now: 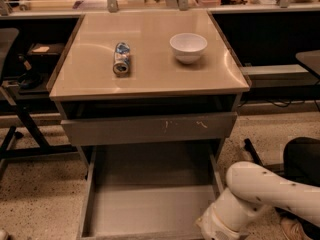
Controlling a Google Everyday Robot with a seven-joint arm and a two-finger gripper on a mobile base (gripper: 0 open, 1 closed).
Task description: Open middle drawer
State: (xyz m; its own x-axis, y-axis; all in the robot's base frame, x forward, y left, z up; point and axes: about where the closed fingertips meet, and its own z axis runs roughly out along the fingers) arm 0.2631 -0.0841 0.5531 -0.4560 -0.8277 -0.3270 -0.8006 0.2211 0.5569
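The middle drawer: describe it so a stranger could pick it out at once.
Find the beige-topped cabinet carrying a can and a white bowl. Beneath its scratched grey drawer front, the middle drawer is pulled out, with the gripper at its front right corner as seen. Unlike that front, it lies open, showing a shallow grey tray.

The middle drawer (150,209) is standing far out beneath the desk's (160,79) front edge, showing its shallow grey tray. The white arm (270,189) is coming in from the right, with the gripper (214,230) sitting low at the drawer's front right corner. Just under the desk's front edge, a scratched grey drawer front (150,128) is sitting slightly out. A can (121,58) is lying on its side left of centre, and a white bowl (188,46) is standing nearer the back right corner.
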